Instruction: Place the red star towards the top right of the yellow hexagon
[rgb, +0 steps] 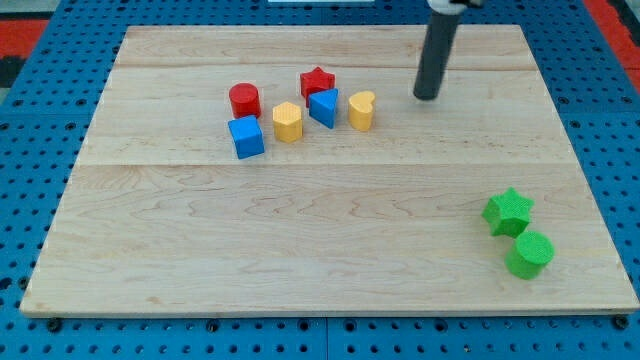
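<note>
The tip (427, 97) was seen resting on the table (330, 250) toward the view's top right, apart from every block, with the yellow heart (361, 110) nearest, to its left. No fingers were carried by the rod, so no spread or pinch could be told.

The red star (317, 81) was placed at the top of the cluster, just above the blue block (324, 107), whose shape could not be made out with certainty, perhaps a wedge. The yellow hexagon (288, 122) was found below and left of the star, between the blue block and a blue cube (246, 137). A red cylinder (244, 100) was set above the cube.

A green star (508, 211) and a green cylinder (529, 254) were seen touching near the view's bottom right, well apart from the rest.
</note>
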